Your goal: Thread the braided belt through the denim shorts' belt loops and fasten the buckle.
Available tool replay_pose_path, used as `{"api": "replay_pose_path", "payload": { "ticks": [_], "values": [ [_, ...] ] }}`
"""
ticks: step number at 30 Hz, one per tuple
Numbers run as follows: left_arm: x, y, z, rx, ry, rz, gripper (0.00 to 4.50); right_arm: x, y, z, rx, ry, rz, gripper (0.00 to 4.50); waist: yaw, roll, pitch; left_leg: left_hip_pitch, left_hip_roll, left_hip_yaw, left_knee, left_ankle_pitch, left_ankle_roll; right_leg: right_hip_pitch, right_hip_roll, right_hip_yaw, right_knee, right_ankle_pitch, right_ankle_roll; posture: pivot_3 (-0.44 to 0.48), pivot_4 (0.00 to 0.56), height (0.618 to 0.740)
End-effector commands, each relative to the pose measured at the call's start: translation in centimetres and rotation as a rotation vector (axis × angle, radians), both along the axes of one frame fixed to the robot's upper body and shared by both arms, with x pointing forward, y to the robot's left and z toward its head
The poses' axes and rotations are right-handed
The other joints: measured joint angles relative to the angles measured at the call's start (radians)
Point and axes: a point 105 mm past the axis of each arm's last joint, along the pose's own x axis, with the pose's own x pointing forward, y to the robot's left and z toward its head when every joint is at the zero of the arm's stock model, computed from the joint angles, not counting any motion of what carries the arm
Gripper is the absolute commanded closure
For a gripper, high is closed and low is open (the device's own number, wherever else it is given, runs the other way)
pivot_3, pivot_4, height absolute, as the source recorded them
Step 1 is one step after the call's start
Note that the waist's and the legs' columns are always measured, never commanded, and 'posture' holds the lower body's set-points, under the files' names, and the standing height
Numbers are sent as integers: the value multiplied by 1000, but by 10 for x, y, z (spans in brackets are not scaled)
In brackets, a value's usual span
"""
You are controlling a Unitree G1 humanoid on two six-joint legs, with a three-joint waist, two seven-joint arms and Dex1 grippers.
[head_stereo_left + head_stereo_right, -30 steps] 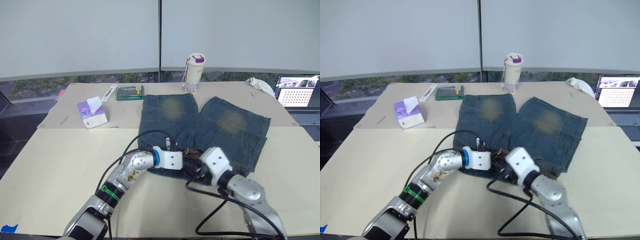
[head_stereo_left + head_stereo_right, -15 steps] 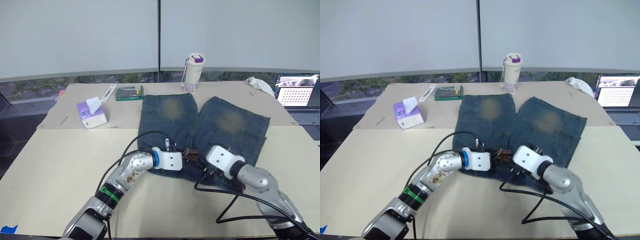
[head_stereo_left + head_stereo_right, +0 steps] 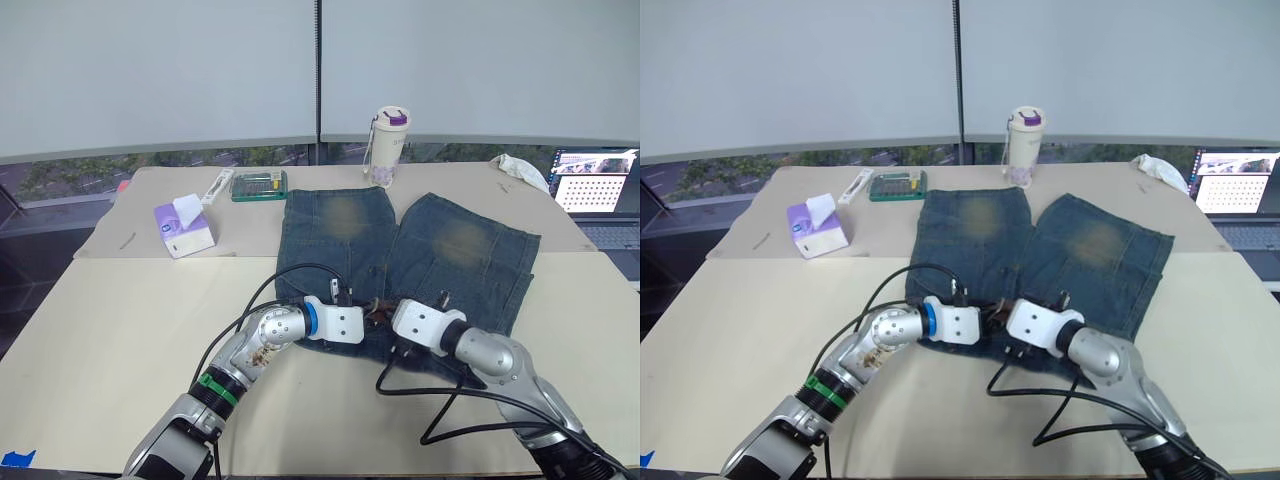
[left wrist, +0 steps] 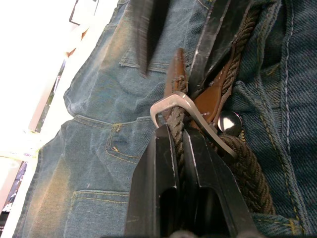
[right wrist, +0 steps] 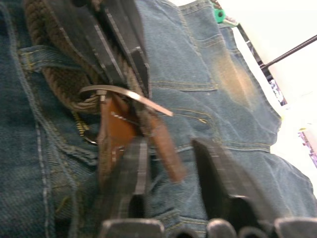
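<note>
A pale beige table [image 3: 120, 330] carries the scene, made of 2 panels with a seam running across just behind the arms; beyond its far edge is a long window and grey wall. The denim shorts [image 3: 440, 255] lie flat at the middle, legs pointing to the far side, waistband at the near side. Along the far panel stand a white bottle with a purple lid [image 3: 388, 146], a green tray [image 3: 260, 185], a purple tissue box [image 3: 184, 228] and a crumpled white cloth [image 3: 522, 170]; a laptop [image 3: 600, 195] sits at the right edge. The near-left part of the table is bare, and the strip between the waistband and the near edge holds loose black cables [image 3: 440, 400]. Both grippers meet at the waistband's middle. The left gripper [image 4: 179, 141] is clamped on the braided belt [image 4: 247, 171] just beside the buckle [image 4: 185, 106], whose pale frame lies across its fingertips. The right gripper [image 5: 171, 148] has its fingers [image 5: 136, 163] parted, straddling the belt's brown leather tip [image 5: 163, 144], without closing on it.
</note>
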Motion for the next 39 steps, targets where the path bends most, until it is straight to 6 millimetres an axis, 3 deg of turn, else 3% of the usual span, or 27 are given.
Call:
{"api": "replay_pose_path", "payload": {
  "ticks": [1,3,5,9,12,13,16,18,22,28,32,37,39],
  "values": [
    [-5,-7,7,-27,-15,-40,4500,0,-2,9,9,-34,6,4463,0,0,0,0,0,0,0,0,0,0,0,0,0,0,0,0,150,740],
    [-6,-6,5,-33,17,-39,4500,0,-4,8,14,-24,-7,4463,-1,0,0,0,0,0,0,0,0,0,0,0,0,0,0,0,150,740],
    [-8,-4,5,-61,84,-32,3741,0,-6,7,7,-23,-10,4500,-1,0,0,0,0,0,0,0,0,0,0,0,0,0,0,0,150,740],
    [-1,5,21,-121,-30,-1,2471,-3,-18,13,-4,-39,-36,4500,2,0,0,0,0,0,1,0,0,0,0,0,0,0,0,0,150,740],
    [-8,10,29,-234,1,-31,1455,-7,-28,16,-26,-42,-44,4500,5,0,0,0,0,0,1,0,0,0,0,0,0,0,0,0,150,740],
    [-11,15,27,-260,36,-37,1369,-9,-33,18,-33,-46,-51,4500,3,0,0,0,0,0,1,0,0,0,-1,0,0,0,0,0,150,740],
    [-13,33,18,-344,167,-4,123,-13,-47,24,-47,-51,-79,4500,-1,3,-2,0,1,0,1,0,0,0,0,1,0,0,0,0,150,740],
    [-14,38,15,-371,221,4,24,-15,-51,25,-49,-50,-88,4500,-2,3,-2,0,1,0,1,0,1,0,0,1,0,0,0,0,150,740],
    [-6,60,-16,-285,311,108,24,-25,-70,24,-75,-27,-125,4500,4,3,-2,0,0,0,1,-1,2,1,0,0,0,0,0,0,150,740],
    [-7,71,-42,-241,390,155,24,-49,-99,21,-115,57,-161,4500,6,3,-2,0,0,1,1,-1,2,1,-1,1,0,0,0,0,150,740],
    [-11,72,-48,-249,430,161,24,-74,-111,10,-95,202,-150,4500,8,3,-4,0,0,1,2,-2,3,2,-1,1,-1,0,0,0,150,740],
    [-13,72,-47,-262,438,155,24,-72,-158,16,-177,157,-302,4500,6,4,-5,1,0,3,2,-3,5,3,-2,2,-1,0,0,0,150,740],
    [-13,72,-46,-267,442,153,24,-71,-165,21,-174,136,-322,4500,9,4,-5,1,0,3,2,-3,5,4,-2,1,-1,0,0,0,150,740]
  ]
}}
